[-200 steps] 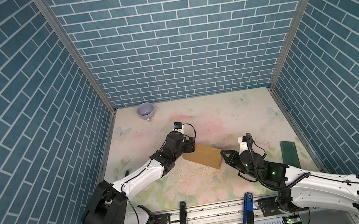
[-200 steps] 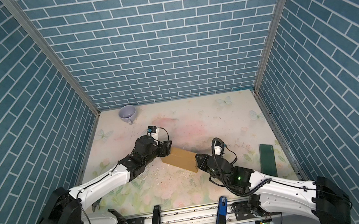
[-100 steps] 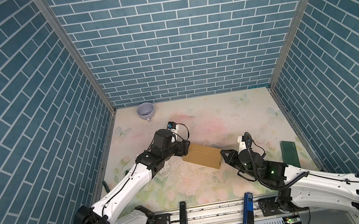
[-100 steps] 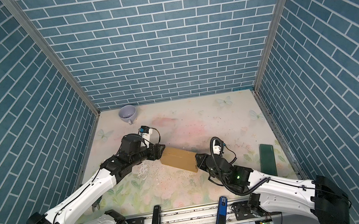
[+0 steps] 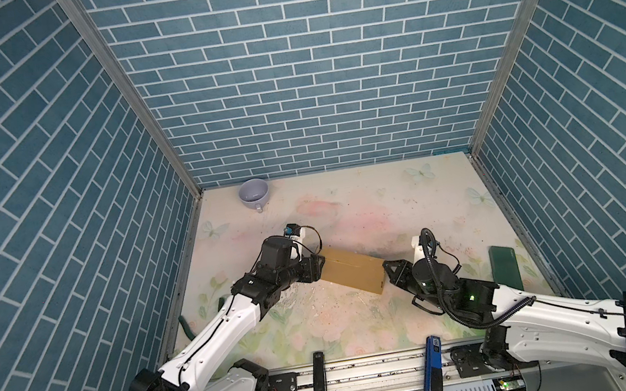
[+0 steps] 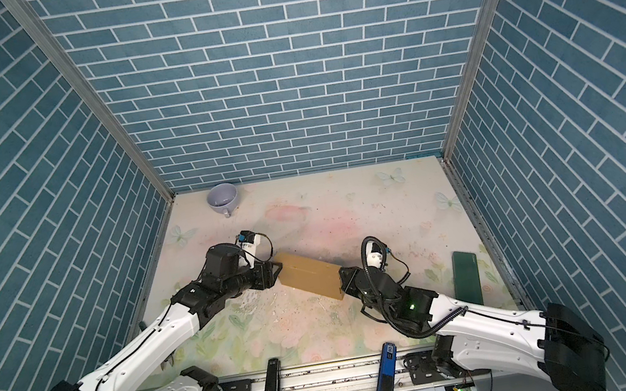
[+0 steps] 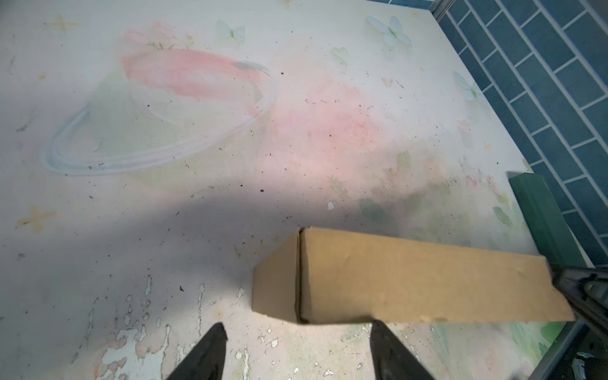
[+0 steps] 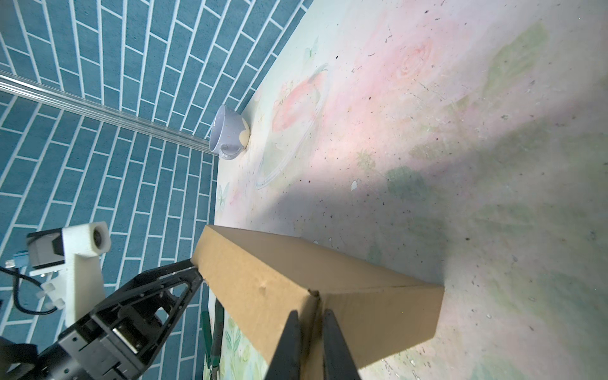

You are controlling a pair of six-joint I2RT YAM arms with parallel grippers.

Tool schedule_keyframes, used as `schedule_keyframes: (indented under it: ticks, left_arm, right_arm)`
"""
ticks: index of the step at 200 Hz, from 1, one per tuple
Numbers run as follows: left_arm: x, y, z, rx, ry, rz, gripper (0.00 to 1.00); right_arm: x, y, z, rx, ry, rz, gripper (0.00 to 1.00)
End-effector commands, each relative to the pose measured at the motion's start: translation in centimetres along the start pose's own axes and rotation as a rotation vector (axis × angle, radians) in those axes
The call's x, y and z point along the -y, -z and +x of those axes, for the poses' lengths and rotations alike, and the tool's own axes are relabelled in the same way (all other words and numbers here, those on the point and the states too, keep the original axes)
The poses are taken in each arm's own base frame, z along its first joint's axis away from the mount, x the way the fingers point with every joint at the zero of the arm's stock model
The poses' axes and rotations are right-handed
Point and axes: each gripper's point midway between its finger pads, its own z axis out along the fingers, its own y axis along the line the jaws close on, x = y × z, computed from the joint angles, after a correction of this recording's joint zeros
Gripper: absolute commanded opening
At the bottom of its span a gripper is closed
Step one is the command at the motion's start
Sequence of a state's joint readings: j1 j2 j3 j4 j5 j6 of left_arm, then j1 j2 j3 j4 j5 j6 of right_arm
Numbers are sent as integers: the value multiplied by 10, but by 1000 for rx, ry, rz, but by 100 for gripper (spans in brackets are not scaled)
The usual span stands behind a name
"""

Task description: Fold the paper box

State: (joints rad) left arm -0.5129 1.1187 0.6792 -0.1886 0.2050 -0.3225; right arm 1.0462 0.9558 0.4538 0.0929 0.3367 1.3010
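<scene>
Box is held above the counter, long axis running gripper to gripper. Left gripper spread, just off its left end. Right gripper pressed nearly together at its right end, pinching the cardboard.

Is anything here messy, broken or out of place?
Yes: the table's printed cover is flaking in white patches beside the paper box and speckled with dark specks. The box itself looks intact.
</scene>
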Motion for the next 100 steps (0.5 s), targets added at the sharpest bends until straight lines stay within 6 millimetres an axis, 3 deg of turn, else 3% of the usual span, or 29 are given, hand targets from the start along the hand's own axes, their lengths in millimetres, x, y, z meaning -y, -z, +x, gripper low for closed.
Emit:
schedule_keyframes:
  ticks: [1,38,100]
  left_arm:
    - [-9,-8,10,-19,17,-21,69]
    - [-11,-5,14,-19,32,-25,67]
    - [17,42,-29,137,14,86,70]
  right_arm:
    - [44,-1,15,-62,88,170,14]
    - [47,0,15,-63,93,181,14]
    - [47,4,12,-55,100,185,13]
